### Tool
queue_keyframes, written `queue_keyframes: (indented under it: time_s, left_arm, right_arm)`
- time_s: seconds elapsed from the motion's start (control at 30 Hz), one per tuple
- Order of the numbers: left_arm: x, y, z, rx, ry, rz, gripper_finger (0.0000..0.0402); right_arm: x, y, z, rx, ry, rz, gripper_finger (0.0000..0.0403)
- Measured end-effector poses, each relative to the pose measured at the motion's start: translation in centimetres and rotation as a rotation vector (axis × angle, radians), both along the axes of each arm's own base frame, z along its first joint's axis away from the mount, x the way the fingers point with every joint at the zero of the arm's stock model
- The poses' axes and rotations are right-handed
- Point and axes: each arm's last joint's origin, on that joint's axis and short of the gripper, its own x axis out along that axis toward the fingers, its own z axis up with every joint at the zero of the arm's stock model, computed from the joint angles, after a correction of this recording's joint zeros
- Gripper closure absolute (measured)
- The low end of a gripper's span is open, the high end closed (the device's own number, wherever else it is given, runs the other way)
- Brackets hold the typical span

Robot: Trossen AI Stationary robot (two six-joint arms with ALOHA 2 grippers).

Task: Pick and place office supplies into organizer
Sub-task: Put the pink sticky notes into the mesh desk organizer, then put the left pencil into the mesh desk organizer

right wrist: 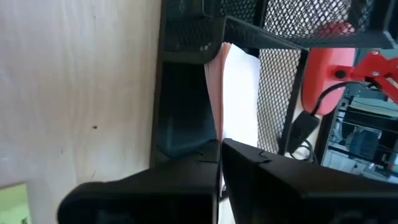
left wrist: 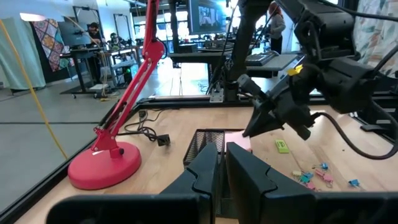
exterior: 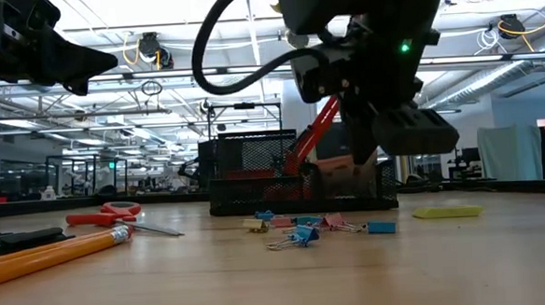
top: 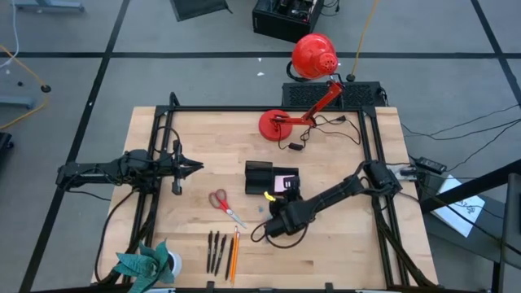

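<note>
Closed right claw (right wrist: 221, 152) beside organizer (right wrist: 186, 81)

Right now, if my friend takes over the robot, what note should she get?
Right gripper: shut, low beside the organizer, nothing visibly held.
Left gripper: waiting over the table's left side, nearly shut, holding nothing.
Done: the pink notepad stands in the organizer.
Left to place: scissors, pens and pencils near the front edge, the small clips and yellow piece in front of the organizer.
</note>
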Motion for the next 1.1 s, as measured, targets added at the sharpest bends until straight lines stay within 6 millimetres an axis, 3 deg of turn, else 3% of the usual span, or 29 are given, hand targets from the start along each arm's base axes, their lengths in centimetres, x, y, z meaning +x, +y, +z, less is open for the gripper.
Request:
queue_keyframes:
  time_s: [0.43, 0.83, 0.97, 1.1]
  left_arm:
    - [0.0, 0.0, 0.0, 0.000, 0.000, 0.000, 0.0360]
    - [0.0, 0.0, 0.0, 0.000, 0.000, 0.000, 0.0360]
    - [0.0, 0.0, 0.0, 0.000, 0.000, 0.000, 0.0360]
    - [0.0, 0.0, 0.0, 0.000, 0.000, 0.000, 0.0360]
  right_arm:
    - [0.0, -0.7, -1.6, 0.052, -0.007, -0.006, 0.0399]
    - [-0.1, -0.5, -1.6, 0.100, -0.010, -0.036, 0.0302]
    - [-0.1, -0.5, 0.1, 0.112, -0.048, -0.028, 0.0285]
    - [-0.7, -0.3, 4.4, 0.153, -0.163, -0.001, 0.0277]
